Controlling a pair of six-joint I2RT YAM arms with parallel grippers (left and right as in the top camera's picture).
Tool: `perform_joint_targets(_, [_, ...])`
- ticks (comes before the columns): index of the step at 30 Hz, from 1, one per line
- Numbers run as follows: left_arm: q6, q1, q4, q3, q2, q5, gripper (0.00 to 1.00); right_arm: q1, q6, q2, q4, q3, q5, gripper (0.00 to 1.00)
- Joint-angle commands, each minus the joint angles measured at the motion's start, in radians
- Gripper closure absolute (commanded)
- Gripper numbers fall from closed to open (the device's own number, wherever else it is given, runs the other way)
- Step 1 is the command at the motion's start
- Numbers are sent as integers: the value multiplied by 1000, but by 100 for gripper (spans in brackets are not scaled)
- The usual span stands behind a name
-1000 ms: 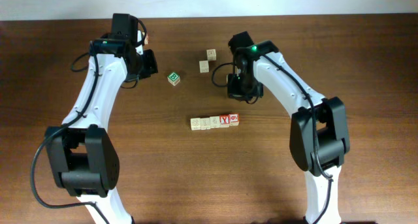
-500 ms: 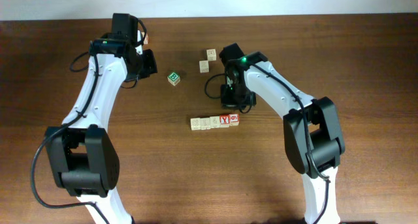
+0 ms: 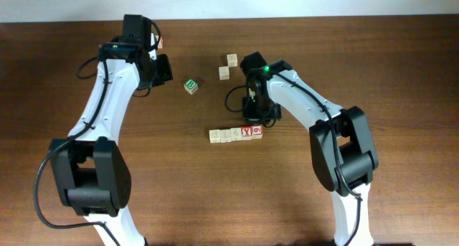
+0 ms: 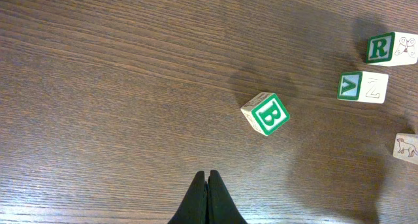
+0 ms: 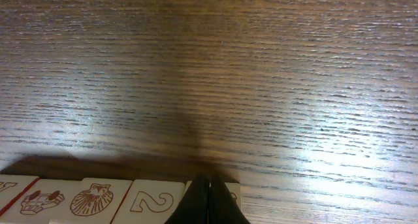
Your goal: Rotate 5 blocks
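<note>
Five pale wooden blocks (image 3: 236,134) lie in a tight row at mid-table, one showing a red Y (image 3: 247,132). In the right wrist view the row runs along the bottom edge, with a shell face (image 5: 98,199) and a 2 face (image 5: 159,201) showing. My right gripper (image 5: 209,182) is shut with nothing in it, and its tips partly hide the row's right-end block (image 5: 232,192) in that view. Seen from overhead, the right gripper (image 3: 254,120) is just behind the Y end of the row. My left gripper (image 4: 208,175) is shut and empty, far back left (image 3: 166,69).
A green B cube (image 3: 191,86) sits alone ahead of the left gripper, also clear in the left wrist view (image 4: 265,113). Two more cubes, with green R (image 4: 390,48) and V (image 4: 363,86) faces, stand at the back centre. An animal-marked cube (image 4: 406,145) shows at that view's right edge.
The right gripper has swung slightly left and toward me, coming down close behind the row of blocks. The left arm and all the blocks have stayed put.
</note>
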Motion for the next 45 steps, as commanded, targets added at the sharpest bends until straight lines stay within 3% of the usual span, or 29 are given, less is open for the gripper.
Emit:
perform_joint_targets(1, [-9,3,1,19,5,-15,100,5,0,5,-6,6,-10,96])
perform_joint_targets(8, [-9,3,-16,19,5,-14,100,-61,-21,-3,-211,284,-13,96])
perform_joint_targets(14, [-9,3,-54,19,5,-11,100,-136,-174,-4,-431,566,-45,96])
perform_joint_targets(17, [-9,3,-86,19,5,-6,100,-175,-192,-4,-520,615,-73,96])
perform_joint_targets(21, [-9,3,-104,19,5,-6,100,-181,-195,-2,-500,511,-82,96])
perform_joint_targets(28, [-8,3,-104,19,5,-8,100,-129,-134,-2,-299,171,-99,96])
perform_joint_targets(32, [3,3,-106,19,5,-27,100,-121,-135,-2,-223,62,-122,96])
perform_joint_targets(45, [6,3,-104,19,5,-34,100,-71,-137,-2,-208,15,-141,95])
